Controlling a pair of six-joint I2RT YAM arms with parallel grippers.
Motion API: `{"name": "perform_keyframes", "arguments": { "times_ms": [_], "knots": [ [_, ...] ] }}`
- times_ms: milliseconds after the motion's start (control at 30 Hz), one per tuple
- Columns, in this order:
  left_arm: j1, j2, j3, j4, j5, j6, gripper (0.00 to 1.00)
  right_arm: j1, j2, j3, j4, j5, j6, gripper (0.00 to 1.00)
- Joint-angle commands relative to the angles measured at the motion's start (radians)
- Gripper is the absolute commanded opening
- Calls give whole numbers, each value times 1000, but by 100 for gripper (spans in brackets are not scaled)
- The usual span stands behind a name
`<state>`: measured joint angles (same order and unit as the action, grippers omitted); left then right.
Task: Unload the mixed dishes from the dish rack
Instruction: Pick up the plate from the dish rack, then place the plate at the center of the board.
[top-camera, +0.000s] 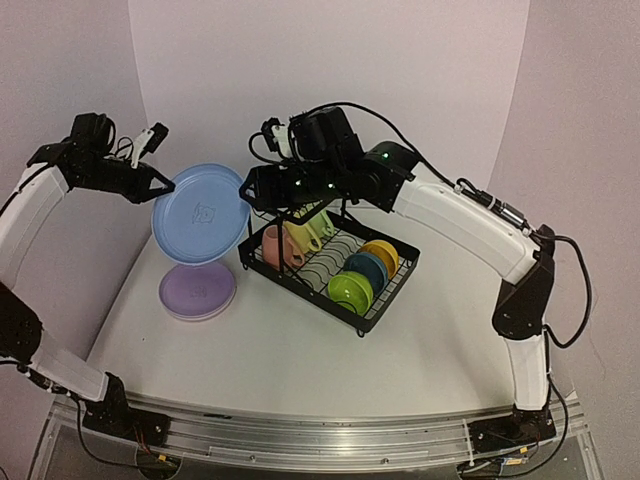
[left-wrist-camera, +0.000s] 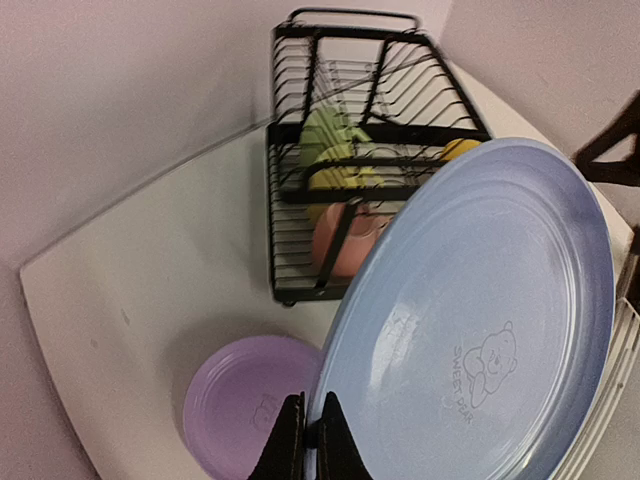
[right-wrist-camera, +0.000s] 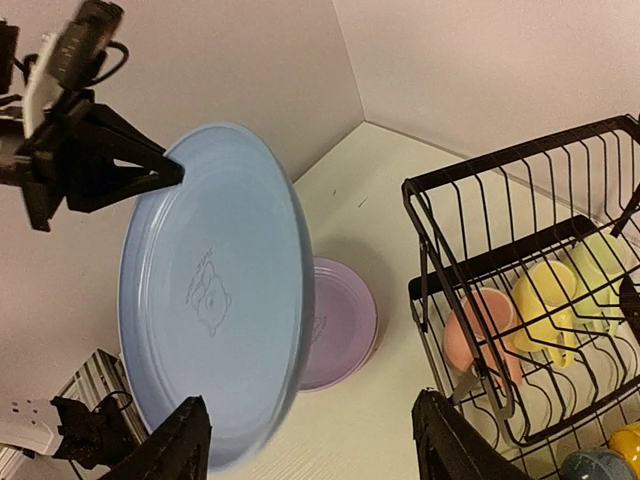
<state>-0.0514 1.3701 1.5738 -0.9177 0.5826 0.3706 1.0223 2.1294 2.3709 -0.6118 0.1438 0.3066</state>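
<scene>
My left gripper (top-camera: 163, 184) (left-wrist-camera: 312, 442) is shut on the rim of the blue plate (top-camera: 202, 215) (left-wrist-camera: 480, 330) (right-wrist-camera: 210, 300). It holds the plate tilted in the air above the lilac plate (top-camera: 197, 291) (left-wrist-camera: 240, 405) (right-wrist-camera: 345, 320), which lies flat on the table. My right gripper (top-camera: 256, 188) (right-wrist-camera: 306, 418) is open and empty. It hovers between the blue plate's right edge and the left end of the black dish rack (top-camera: 395, 290) (left-wrist-camera: 290, 150) (right-wrist-camera: 430, 240). The rack holds the pink mug (top-camera: 280, 247) (right-wrist-camera: 480, 335), yellow mug (top-camera: 303, 237) and pale-green mug (top-camera: 320, 222). It also holds the green bowl (top-camera: 350, 291), blue bowl (top-camera: 366, 270) and yellow bowl (top-camera: 382, 254).
The rack's raised upper basket sits under my right arm at the rack's back end. Walls close in behind and to the left of the table (top-camera: 300, 360). The rack stands diagonally at the table's middle-back.
</scene>
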Motion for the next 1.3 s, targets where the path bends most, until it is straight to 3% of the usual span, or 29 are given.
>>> {"name": "perform_keyframes", "arguments": {
  "times_ms": [0,100,467,700,1267],
  "knots": [
    [102,39,-75,-47,-44,-11,0,-6,-120,-51,35,39,-53,78],
    [120,68,-148,-43,-76,-14,0,-5,-176,-93,35,57,-69,88],
    [168,258,-273,149,-295,-68,0,-4,-281,-208,47,98,-108,93],
    [167,363,-265,203,-286,-135,0,-5,-285,-214,51,76,-107,95],
    [128,408,-347,243,-300,-154,0,-4,-302,-247,78,75,-124,97]
  ]
}}
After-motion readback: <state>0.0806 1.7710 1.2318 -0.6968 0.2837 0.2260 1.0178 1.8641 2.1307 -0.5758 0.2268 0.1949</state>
